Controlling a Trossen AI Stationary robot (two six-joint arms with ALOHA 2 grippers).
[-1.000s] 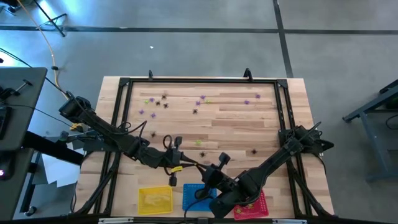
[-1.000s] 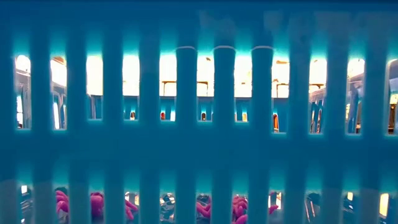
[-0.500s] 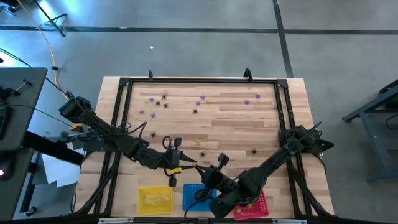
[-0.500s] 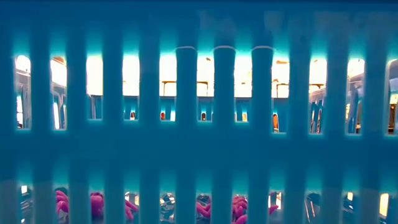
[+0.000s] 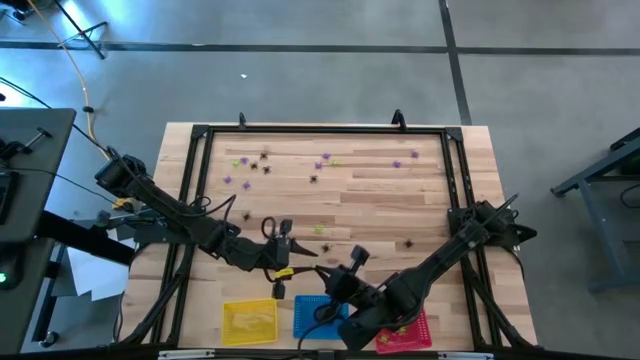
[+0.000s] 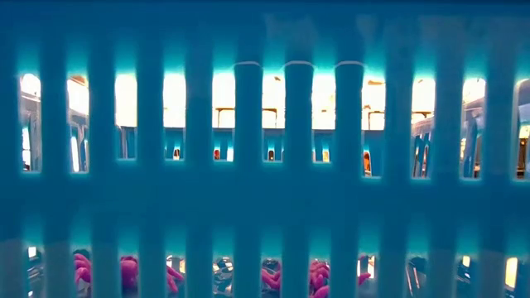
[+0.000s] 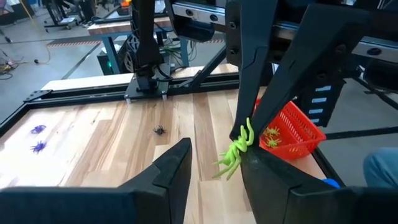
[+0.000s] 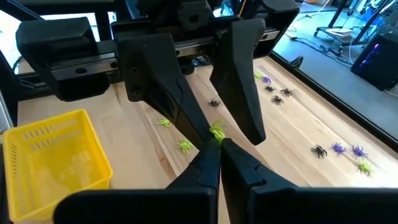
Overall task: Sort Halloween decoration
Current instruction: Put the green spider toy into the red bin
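The Halloween decoration in play is a yellow-green spider (image 7: 235,151), held in the air over the table's near middle. My right gripper (image 8: 217,144) is shut on it. My left gripper (image 7: 216,152) faces it, open, with one finger on either side of the spider (image 8: 216,132). I cannot tell whether a leg brushes a left finger. In the high view the two grippers meet, left (image 5: 300,268) and right (image 5: 326,272). Other small spiders lie scattered on the wood, among them a black one (image 7: 160,130) and purple ones (image 7: 38,129). My right gripper pinches the spider's upper end (image 7: 244,130) between its two fingertips. The fingers slant down from the table's near right side. The spider hangs below the tips with its legs (image 7: 225,167) dangling, clear of the table.
Three baskets stand along the near edge: yellow (image 5: 250,322), blue (image 5: 318,318) and red (image 5: 405,330). The red one (image 7: 292,130) holds yellow-green spiders. The blue basket's wall (image 6: 265,199) fills the low view, with purple spiders (image 6: 83,269) behind it. A black frame (image 5: 320,128) rims the table.
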